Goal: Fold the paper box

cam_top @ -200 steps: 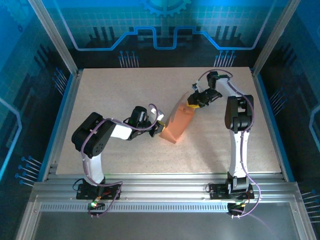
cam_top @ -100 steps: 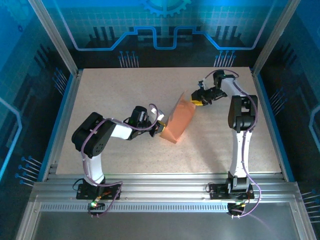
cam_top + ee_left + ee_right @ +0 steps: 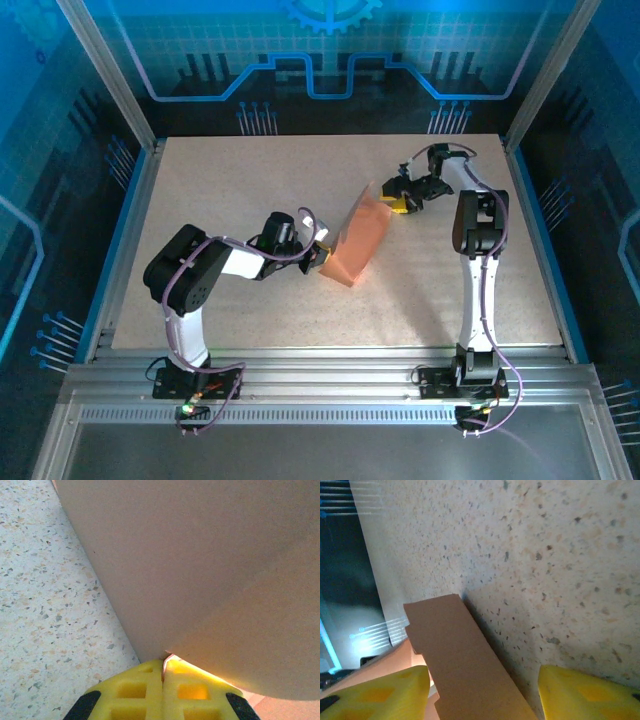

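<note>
The paper box, salmon-pink cardboard, stands tilted in the middle of the table. My left gripper is at its lower left corner. In the left wrist view the yellow fingertips are pressed together on a thin edge of the paper box, whose panel rises over them. My right gripper is at the box's upper right end and is open. In the right wrist view a tan flap of the paper box lies between the spread yellow fingers, closer to the left one.
The speckled tabletop extends on all sides of the box. Blue-edged enclosure walls border it left, right and back. An aluminium rail with both arm bases runs along the near edge.
My right gripper has opened and drawn back a little to the right, off the box's upper end. The box's top panel has hardly moved. The left arm has not moved.
</note>
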Controlling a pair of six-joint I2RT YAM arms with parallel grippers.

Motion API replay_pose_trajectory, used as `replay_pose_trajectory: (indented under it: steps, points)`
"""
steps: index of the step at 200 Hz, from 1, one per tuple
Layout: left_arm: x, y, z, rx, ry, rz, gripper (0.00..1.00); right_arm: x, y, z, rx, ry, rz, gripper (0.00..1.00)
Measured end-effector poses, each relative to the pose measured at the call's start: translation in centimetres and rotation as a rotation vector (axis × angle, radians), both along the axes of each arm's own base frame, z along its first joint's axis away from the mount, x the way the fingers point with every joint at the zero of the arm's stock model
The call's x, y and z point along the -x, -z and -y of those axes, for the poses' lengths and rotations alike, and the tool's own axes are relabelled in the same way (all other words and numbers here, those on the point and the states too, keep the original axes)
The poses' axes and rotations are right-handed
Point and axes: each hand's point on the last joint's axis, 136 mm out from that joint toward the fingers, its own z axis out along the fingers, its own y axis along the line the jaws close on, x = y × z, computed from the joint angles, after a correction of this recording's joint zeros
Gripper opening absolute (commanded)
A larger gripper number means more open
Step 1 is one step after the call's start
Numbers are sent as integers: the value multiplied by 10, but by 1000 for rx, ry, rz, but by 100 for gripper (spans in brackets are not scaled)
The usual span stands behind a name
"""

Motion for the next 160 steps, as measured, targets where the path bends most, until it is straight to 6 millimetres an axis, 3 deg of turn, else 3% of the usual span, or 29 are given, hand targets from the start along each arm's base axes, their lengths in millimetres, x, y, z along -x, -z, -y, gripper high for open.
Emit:
replay_pose_trajectory:
  steps: [71, 160]
  points:
    - [0, 0, 0, 0, 2, -4, 0, 21, -5, -12, -108, -68, 16, 62]
    - [2, 0, 1, 1, 9, -12, 0, 22, -29, -19, -225, -65, 54, 58]
